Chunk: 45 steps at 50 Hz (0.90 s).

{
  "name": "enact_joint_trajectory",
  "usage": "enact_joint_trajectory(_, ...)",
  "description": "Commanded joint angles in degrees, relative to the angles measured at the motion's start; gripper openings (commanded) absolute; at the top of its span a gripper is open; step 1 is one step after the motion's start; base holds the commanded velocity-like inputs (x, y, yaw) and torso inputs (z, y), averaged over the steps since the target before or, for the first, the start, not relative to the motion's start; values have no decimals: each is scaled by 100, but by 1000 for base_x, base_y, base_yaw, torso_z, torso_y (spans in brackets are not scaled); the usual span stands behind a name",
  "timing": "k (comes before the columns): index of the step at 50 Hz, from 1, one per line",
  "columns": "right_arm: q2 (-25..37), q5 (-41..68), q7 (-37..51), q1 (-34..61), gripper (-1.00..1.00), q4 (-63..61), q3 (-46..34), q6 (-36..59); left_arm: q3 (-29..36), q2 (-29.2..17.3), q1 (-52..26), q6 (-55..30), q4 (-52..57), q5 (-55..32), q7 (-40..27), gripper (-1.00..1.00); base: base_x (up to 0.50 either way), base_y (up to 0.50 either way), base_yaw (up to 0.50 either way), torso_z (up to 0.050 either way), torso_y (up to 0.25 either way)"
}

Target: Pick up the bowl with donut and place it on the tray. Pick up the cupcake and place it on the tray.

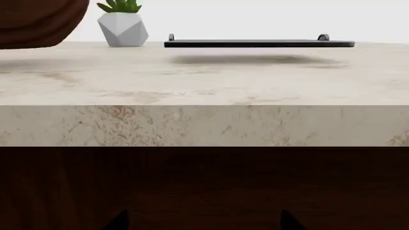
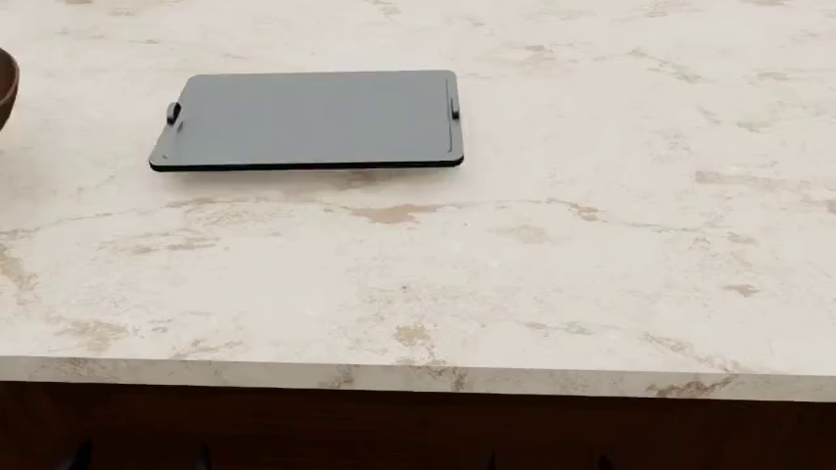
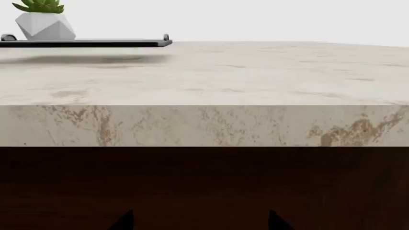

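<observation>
Both arms are hanging low in front of the counter [image 2: 549, 294], below its stone edge — only dark fingertip points are showing at the bottom of each wrist view. The left gripper [image 1: 203, 221] has its tips well apart, so its jaws are standing wide; the right gripper [image 3: 199, 220] looks the same, holding nothing.

The bowl [image 1: 38, 21] is lying ahead of and above the left jaws, off to that arm's outer side — in the head view only a sliver of it is peeking in at the left edge. So the left arm is judged the nearer one for the first pick. A round bowl has no long axis to align with.

The tray [image 2: 313, 119] is sitting ahead of the left jaws and up on the counter, its long axis running across their line of approach. A potted succulent [image 1: 122, 24] is standing between bowl and tray, farther back. The donut and cupcake are not showing anywhere.
</observation>
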Motion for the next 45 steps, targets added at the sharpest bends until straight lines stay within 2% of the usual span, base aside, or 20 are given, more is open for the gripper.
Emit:
enact_joint_trajectory(1,54,54,72,0,100,0,-72,0,352,-291,-48,0,-65,-293,-349,100,0,0,0,0,0)
enact_joint_trajectory(20,336,446,445,-131,100,-411,-353,211,554,-488,26,-86,246,-331,-565,100,0,0,0,0,0)
enact_joint_trajectory(21,398,447,514,-215,100,-1174,-341,643,531,-574,33,-507,961,-295,-615,100,0,0,0,0,0)
enact_joint_trajectory(23,445,664,498,-201,100,-1679,-260,953,547,-663,22,-986,1660,-197,-687,100,0,0,0,0,0)
enact_joint_trajectory(30,589,1010,632,-59,100,-2795,-117,1819,424,-875,-164,-2185,3075,-373,-668,100,0,0,0,0,0)
enact_joint_trajectory(38,750,1099,837,363,100,-3658,-211,2750,319,-1044,-665,-3281,3825,-584,-630,100,0,0,0,0,0)
enact_joint_trajectory(43,776,1125,869,366,100,-3659,-227,2748,327,-1059,-669,-3287,3829,-602,-650,100,0,0,0,0,0)
enact_joint_trajectory(44,904,1315,882,1180,100,-3884,-162,3607,294,-1151,-1414,-4146,4008,-552,-730,100,0,500,0,0,0)
enact_joint_trajectory(45,921,1341,881,1312,100,-3916,-201,3760,303,-1154,-1447,-4246,4074,-552,-742,100,0,500,0,0,0)
